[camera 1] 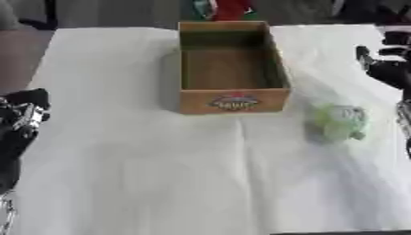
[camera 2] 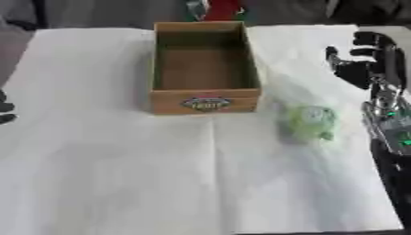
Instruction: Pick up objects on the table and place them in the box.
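Green thing (camera 2: 309, 121): pale, rounded, blurred, maybe a soft toy or a bag of something, lying on the white table (camera 2: 120, 174), below and inward of the right hand (camera 2: 365, 64), near but clear of the fingers (camera 2: 330, 54). Fingers there bent into an open C shape, pointing up and inward, holding nothing. Further inward from them, brown cardboard box (camera 2: 205, 103), open-topped, nothing visible inside, a printed label on its near wall; green thing just beside its near right corner, not touching as far as can be told. Far across from those fingers, left hand (camera 1: 24, 114) low at the table's left edge, dark, idle; cannot tell whether open or curled.

Judged by look only: probably light, somewhat squashy, with a faint sheen that hints at a slippery skin or wrapper; unlikely to break. Best taken from above across the rounded middle, thumb on one side and fingers on the other, wrapping rather than pinching a tip, since a small bump at the lower right edge looks too slight to hold by. Short carry inward and up over the box wall afterwards; nothing picked up yet
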`<state>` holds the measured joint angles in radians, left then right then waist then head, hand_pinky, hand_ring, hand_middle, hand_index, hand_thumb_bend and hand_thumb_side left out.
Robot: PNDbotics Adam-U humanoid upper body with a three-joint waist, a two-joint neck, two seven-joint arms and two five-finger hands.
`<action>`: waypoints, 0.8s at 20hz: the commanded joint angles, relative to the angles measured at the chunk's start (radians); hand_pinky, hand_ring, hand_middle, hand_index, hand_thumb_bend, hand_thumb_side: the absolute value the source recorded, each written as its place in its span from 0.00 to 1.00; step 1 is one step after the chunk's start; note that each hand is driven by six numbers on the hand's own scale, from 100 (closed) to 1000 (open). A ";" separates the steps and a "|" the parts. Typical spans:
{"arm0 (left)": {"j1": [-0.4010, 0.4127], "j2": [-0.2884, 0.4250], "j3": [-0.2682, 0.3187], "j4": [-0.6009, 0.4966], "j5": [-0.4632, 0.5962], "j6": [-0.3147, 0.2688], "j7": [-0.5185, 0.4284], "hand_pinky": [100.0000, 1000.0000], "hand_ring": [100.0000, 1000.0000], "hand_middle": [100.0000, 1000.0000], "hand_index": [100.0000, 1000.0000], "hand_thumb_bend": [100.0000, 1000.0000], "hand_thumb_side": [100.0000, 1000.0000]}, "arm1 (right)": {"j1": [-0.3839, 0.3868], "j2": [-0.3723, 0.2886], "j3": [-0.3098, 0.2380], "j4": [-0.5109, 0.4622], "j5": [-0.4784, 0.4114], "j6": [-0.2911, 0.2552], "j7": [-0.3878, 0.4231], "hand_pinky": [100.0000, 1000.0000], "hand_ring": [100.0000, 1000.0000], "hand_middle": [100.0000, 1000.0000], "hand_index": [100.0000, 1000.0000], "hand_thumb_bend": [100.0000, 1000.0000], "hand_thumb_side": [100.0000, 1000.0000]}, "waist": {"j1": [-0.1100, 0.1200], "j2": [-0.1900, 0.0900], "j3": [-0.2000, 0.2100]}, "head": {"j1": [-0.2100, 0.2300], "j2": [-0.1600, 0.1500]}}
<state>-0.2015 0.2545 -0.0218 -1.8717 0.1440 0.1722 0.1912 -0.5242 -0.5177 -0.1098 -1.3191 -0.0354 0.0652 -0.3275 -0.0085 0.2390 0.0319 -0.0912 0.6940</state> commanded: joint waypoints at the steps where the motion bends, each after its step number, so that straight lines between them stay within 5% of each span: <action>1: -0.006 0.009 0.007 -0.011 0.001 -0.002 0.001 0.69 0.65 0.60 0.62 0.32 0.32 | -0.011 -0.030 0.000 -0.008 0.002 -0.001 0.008 0.54 0.66 0.64 0.71 0.34 0.00 | 0.000 -0.020 -0.002 | -0.003 0.007; 16: -0.003 0.011 0.007 -0.009 0.000 -0.002 0.000 0.69 0.65 0.60 0.62 0.31 0.32 | 0.016 -0.080 0.040 -0.016 0.019 -0.011 0.096 0.56 0.69 0.67 0.74 0.36 0.02 | -0.006 -0.019 -0.005 | -0.005 0.010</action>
<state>-0.2010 0.2545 -0.0218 -1.8702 0.1440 0.1722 0.1912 -0.4991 -0.5526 -0.0697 -1.3167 -0.0265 0.0584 -0.2451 -0.0129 0.2374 0.0269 -0.0921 0.6946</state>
